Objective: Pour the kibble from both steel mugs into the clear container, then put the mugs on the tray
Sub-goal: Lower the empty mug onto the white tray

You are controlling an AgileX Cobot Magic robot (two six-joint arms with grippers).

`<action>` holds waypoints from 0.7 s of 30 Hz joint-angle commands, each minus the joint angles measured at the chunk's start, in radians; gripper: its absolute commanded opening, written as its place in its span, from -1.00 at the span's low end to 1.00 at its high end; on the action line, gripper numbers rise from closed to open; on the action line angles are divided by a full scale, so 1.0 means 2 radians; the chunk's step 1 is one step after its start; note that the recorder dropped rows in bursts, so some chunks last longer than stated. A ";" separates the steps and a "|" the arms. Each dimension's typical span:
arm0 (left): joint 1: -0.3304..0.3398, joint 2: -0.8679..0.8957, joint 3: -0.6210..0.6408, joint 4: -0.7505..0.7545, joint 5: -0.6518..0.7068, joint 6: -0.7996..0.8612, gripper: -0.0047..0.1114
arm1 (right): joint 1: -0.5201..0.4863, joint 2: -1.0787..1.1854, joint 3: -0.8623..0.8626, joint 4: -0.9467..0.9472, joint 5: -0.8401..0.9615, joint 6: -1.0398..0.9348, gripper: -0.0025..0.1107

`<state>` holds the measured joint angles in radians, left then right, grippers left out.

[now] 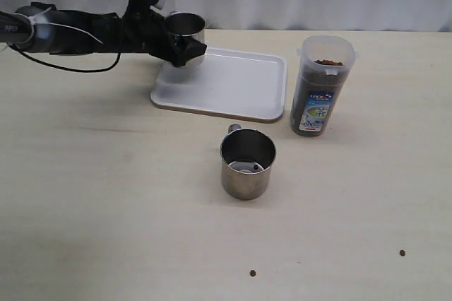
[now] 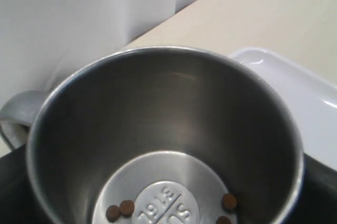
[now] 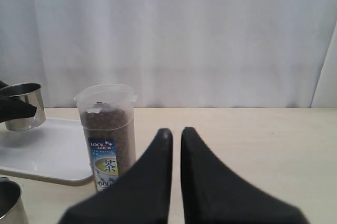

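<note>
On the surface, the tray lies beside the clear container, full of kibble. My left tool grips one steel mug at the tray's far corner; the other mug stands off-tray. My right tool is closed, empty.

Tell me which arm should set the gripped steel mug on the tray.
Left: the left gripper holds the steel mug at the tray's far corner; the right gripper is shut, empty and farther off.

The left arm is matte black with a silver-grey segment near its base — a thin white wire runs along it, a black cable loops beneath. The right gripper has two black, tapering wedge-shaped fingers.
</note>
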<state>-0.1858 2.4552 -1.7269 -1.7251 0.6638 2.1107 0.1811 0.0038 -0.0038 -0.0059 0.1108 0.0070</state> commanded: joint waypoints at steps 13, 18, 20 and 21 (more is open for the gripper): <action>0.000 0.015 -0.007 -0.010 -0.001 0.015 -0.92 | -0.002 -0.002 0.002 -0.001 -0.005 0.001 -0.88; 0.000 0.016 -0.009 -0.010 -0.005 0.015 -0.92 | -0.002 -0.002 0.002 -0.001 -0.005 0.001 -0.88; 0.000 0.020 -0.011 -0.010 -0.006 0.015 -0.92 | -0.002 -0.002 0.002 -0.001 -0.005 0.001 -0.88; 0.000 0.024 -0.013 -0.010 -0.006 0.015 -0.92 | -0.002 -0.002 0.002 -0.001 -0.005 0.001 -0.88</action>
<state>-0.1858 2.4958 -1.7381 -1.7277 0.6493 2.1107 0.1811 0.0038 -0.0038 -0.0059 0.1108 0.0070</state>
